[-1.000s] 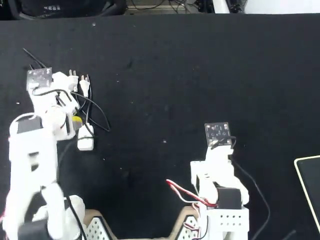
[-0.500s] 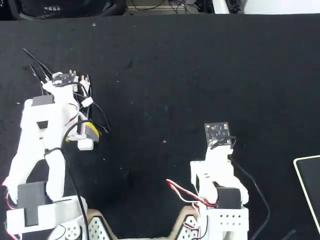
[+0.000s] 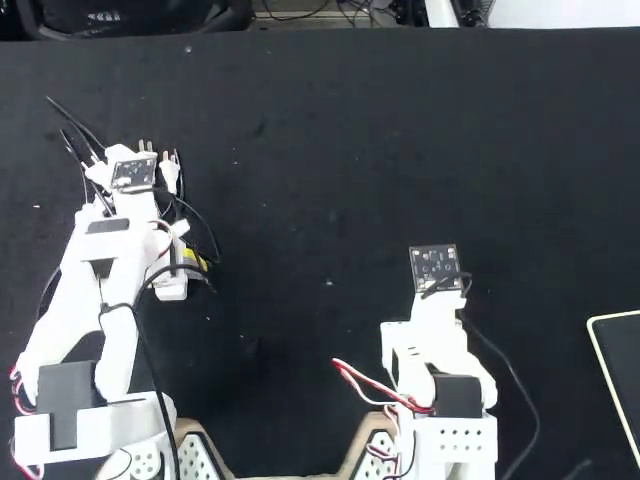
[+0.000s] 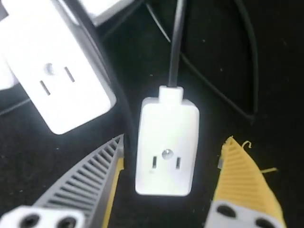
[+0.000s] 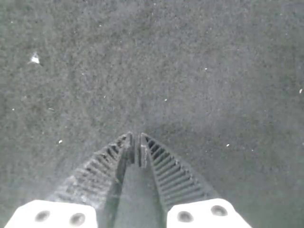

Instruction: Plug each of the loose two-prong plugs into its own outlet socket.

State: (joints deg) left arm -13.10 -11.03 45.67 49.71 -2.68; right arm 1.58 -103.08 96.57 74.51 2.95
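White rectangular outlet socket (image 4: 166, 145) on black cord (image 4: 176, 42): flat on black cloth table (image 3: 400, 130), between parted fingers of left gripper (image 4: 174, 140). Second white socket (image 4: 61, 88) beside it. White two-prong plug (image 3: 171, 172) nearby, loose. Right gripper (image 5: 135, 138): fingers together.

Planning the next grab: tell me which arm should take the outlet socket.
Left. The left gripper, open, straddles an outlet socket; the right gripper is shut, parked away from the plugs.

Two white rectangular outlet sockets (image 4: 166, 147) (image 4: 66, 85) on black cords. Two white two-prong plugs (image 3: 172, 176) lying close together on the one black tabletop (image 3: 400, 130). Two white robot arms (image 3: 90, 300) (image 3: 440, 360). One pale yellow-rimmed flat object (image 3: 615, 370) at the tabletop's edge.
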